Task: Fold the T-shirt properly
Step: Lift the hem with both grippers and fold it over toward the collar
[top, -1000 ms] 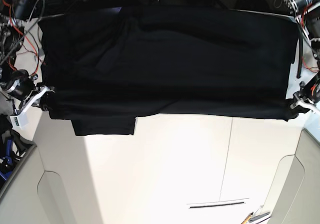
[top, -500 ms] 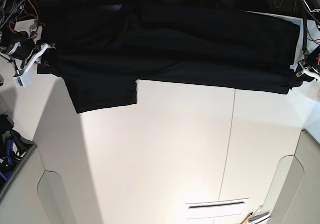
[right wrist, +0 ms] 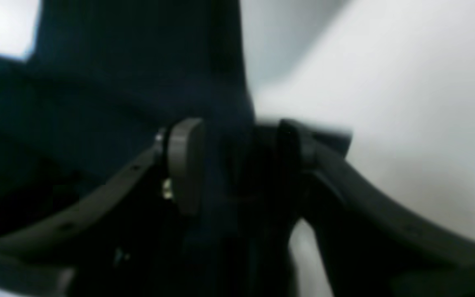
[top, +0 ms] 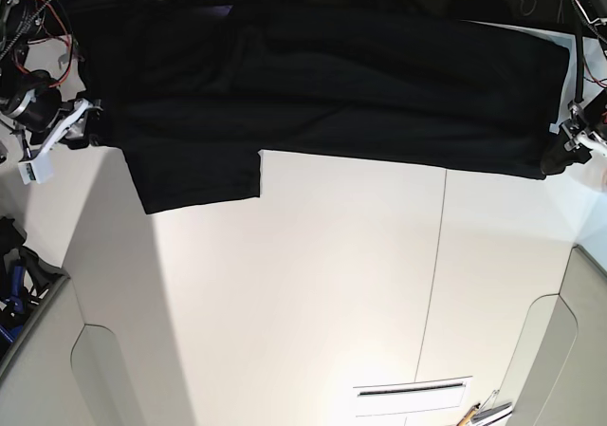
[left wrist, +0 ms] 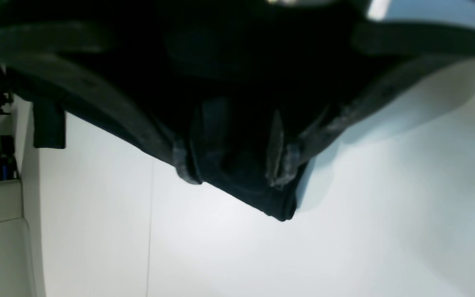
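No readable text, label or number anywhere.

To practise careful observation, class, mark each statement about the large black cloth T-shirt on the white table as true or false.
1. The large black cloth T-shirt lies spread along the top of the base view, on the white table. True.
2. An orange, yellow and purple print shows on the shirt. False: only plain black cloth is visible.
3. One short sleeve sticks out from the shirt's lower edge, on the base view's left. True.
4. The shirt is folded into a small square at the table's middle. False: it stretches nearly the table's whole width.
5. The right gripper and left gripper are at opposite ends of the shirt, with cloth between their jaws. True.
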Robot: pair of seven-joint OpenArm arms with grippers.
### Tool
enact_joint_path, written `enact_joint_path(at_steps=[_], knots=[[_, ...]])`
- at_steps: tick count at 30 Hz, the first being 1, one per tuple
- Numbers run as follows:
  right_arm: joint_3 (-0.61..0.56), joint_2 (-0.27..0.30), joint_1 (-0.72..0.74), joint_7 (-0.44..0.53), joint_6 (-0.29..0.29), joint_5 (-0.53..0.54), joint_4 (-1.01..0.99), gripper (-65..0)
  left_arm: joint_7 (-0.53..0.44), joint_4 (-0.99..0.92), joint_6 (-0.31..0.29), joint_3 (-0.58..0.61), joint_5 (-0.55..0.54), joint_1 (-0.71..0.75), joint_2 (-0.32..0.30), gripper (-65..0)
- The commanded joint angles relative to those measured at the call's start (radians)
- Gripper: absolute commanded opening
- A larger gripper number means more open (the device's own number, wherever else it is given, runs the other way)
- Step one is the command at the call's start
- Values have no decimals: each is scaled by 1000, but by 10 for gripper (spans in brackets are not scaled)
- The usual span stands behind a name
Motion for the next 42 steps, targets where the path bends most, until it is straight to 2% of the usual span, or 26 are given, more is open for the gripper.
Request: enact_joint_path(at_steps=[1,4,10,17,21,22,23,24,25,26,29,32,42], knots=[[8,16,31,44,0,9,19,-362,-13,18,-16,-7,-27,-10,-25,-369],[5,17,92,99,1,-37,13,-362,-14,18,-16,-7,-30,-10,-24,-369],[-43,17,233,117,1,-78,-132,-361,-14,18,-16,-7,-30,-10,-24,-369],[-189,16,362,143,1,-57,-454,-361,-14,18,-16,-6,-30,-10,-24,-369],[-297,16,377,135,1,-18,-502,-362,-14,18,-16,-6,-30,-10,-24,-369],[-322,16,377,133,1,-19,-502,-369,-14,18,-16,-6,-31,-10,-24,-369],[-342,16,377,126,1,-18,-500,-405,-14,18,-16,-7,-30,-10,-24,-369],[-357,16,378,105,1,-18,-497,-483,-14,18,-16,-7,-30,-10,-24,-369],[-365,16,380,72,1,-18,-491,-590,-14,18,-16,-6,-30,-10,-24,-369],[-366,13,381,36,1,-17,-480,-650,-14,18,-16,-6,-31,-10,-24,-369],[-352,0,378,-61,0,-14,-418,-650,-14,18,-16,-6,-30,-10,-24,-369],[-343,-24,335,-123,0,45,-299,-650,-14,18,-16,-6,-30,-10,-22,-369],[-342,-195,-49,-137,1,60,262,-650,-14,18,-16,-6,-30,-10,-19,-369]])
